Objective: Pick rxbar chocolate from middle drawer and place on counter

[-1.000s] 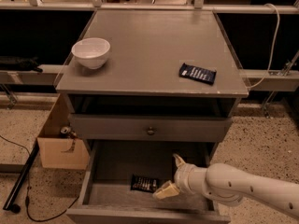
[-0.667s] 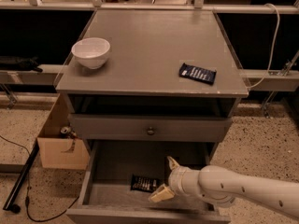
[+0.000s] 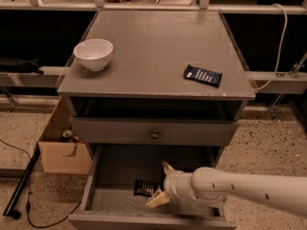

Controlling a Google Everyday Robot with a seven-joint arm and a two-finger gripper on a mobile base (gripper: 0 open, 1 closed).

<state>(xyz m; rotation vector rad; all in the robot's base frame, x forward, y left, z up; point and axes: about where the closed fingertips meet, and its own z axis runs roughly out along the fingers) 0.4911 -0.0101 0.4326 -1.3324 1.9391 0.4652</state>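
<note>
The rxbar chocolate (image 3: 145, 188) lies flat on the floor of the open middle drawer (image 3: 115, 174), a small dark bar with pale lettering. My gripper (image 3: 162, 183) reaches into the drawer from the right on a white arm, its two pale fingers spread open just right of the bar, one above and one below its right end. It holds nothing. The counter (image 3: 153, 51) is the broad grey cabinet top above.
A white bowl (image 3: 93, 53) stands at the counter's left. A navy-blue bar (image 3: 203, 75) lies at its right. A closed drawer front with a round knob (image 3: 154, 134) sits above the open drawer. A cardboard box (image 3: 62, 150) stands on the floor to the left.
My gripper has moved left inside the drawer, closing the gap to the dark bar. The bar has not moved.
</note>
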